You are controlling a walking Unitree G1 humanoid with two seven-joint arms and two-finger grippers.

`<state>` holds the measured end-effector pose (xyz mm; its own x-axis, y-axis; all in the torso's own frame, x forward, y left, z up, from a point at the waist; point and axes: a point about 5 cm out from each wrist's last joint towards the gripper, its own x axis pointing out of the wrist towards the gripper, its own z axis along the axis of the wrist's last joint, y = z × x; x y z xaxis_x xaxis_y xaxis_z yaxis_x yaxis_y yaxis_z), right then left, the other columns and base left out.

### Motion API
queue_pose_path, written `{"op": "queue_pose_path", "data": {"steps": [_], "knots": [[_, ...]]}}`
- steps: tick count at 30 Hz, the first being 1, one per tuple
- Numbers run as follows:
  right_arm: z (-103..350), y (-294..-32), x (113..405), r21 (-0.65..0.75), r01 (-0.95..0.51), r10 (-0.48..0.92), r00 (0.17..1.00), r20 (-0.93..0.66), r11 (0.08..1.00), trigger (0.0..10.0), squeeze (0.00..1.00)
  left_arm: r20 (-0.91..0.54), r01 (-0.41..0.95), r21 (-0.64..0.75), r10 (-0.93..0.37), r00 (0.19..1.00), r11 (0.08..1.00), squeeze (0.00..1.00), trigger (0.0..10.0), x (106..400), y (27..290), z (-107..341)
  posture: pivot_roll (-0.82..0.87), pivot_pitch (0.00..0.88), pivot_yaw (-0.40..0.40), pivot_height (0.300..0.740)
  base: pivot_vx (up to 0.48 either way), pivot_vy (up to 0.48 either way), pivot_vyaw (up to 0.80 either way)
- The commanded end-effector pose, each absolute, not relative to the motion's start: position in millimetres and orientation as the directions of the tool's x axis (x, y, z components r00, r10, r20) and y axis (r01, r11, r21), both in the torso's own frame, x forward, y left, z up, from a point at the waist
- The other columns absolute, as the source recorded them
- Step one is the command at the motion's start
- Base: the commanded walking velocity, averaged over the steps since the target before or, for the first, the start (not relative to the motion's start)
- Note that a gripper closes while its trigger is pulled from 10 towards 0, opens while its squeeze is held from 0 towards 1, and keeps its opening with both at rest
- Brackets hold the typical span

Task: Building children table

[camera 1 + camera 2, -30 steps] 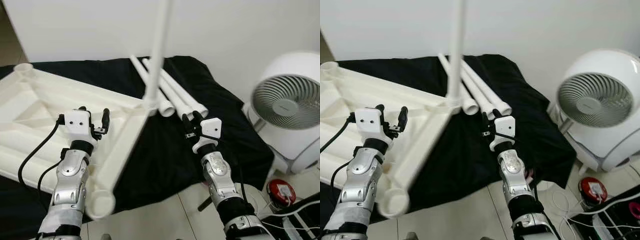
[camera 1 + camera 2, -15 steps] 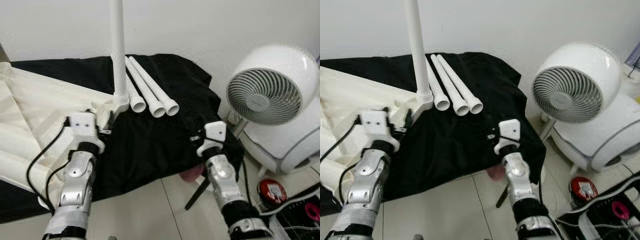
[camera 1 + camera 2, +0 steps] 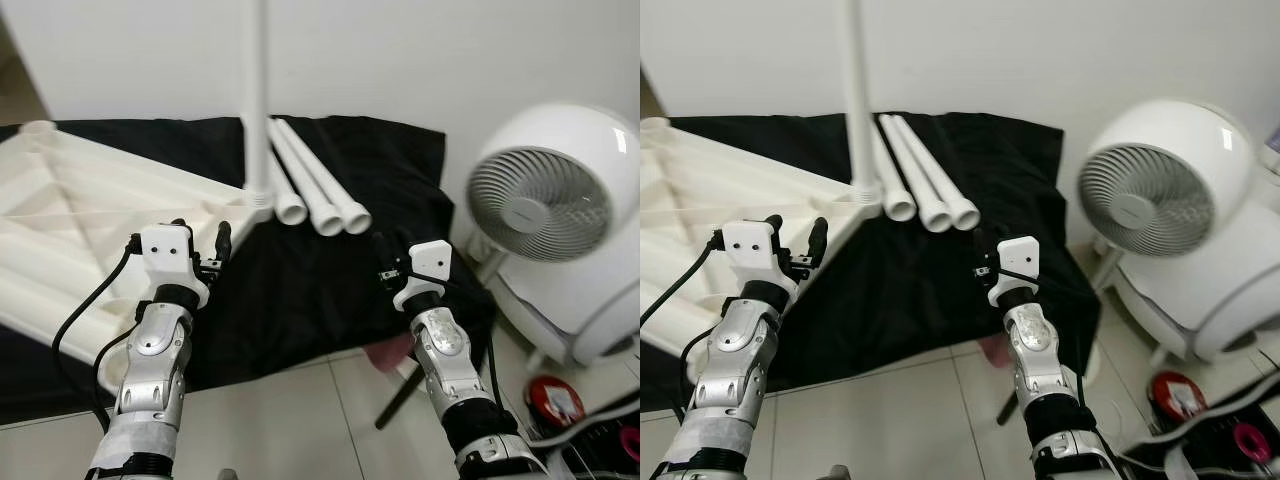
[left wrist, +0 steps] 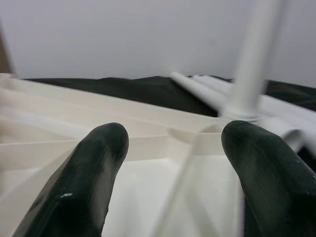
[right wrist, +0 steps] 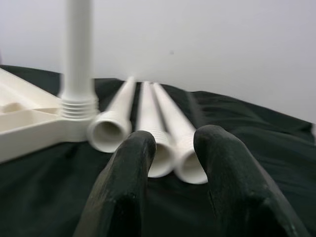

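Observation:
A white plastic table top point(image 3: 80, 200) lies upside down on a black cloth point(image 3: 300, 280). One white leg point(image 3: 258, 100) stands upright in its far right corner socket. Three loose white legs point(image 3: 318, 195) lie side by side on the cloth just right of that corner. My left gripper point(image 3: 202, 228) hovers open over the table top's edge, short of the upright leg point(image 4: 256, 54), with nothing between its fingers point(image 4: 84, 182). My right gripper point(image 3: 384, 250) is held over the cloth, pointing at the open ends of the loose legs point(image 5: 148, 118). Its fingers point(image 5: 123, 192) are a little apart and empty.
A large white round fan point(image 3: 545, 200) stands on the floor at the right, close to my right arm. A red object point(image 3: 560, 398) and cables lie on the tiles below it. A pink thing point(image 3: 392, 352) and a dark rod show under the cloth's edge. A white wall rises behind.
The whole view has swung about as the camera moved. Both grippers stay raised and empty, and the right one's fingers now show pointing at the loose legs. The table parts lie as before.

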<state>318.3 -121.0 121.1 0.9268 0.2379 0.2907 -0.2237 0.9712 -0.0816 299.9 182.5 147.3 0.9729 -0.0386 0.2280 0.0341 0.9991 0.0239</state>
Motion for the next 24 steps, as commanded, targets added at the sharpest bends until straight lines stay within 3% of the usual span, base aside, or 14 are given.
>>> {"op": "queue_pose_path", "data": {"steps": [1,24], "knots": [[118.6,-128.3,318.0,-0.079,-0.204,0.218,0.935,0.280,0.976,10.0,0.00,0.221,0.038,0.013,-0.039,0.974,0.999,0.00,10.0,300.8,178.2,147.1,0.06,0.000,-0.043,0.740,0.000,0.000,0.00],[118.2,-126.7,318.2,-0.077,-0.207,0.221,0.935,0.279,0.975,10.0,0.00,0.224,0.044,0.010,-0.045,0.973,0.999,0.00,10.0,300.8,176.2,148.2,0.06,0.000,-0.042,0.740,0.000,0.410,0.00]]}}
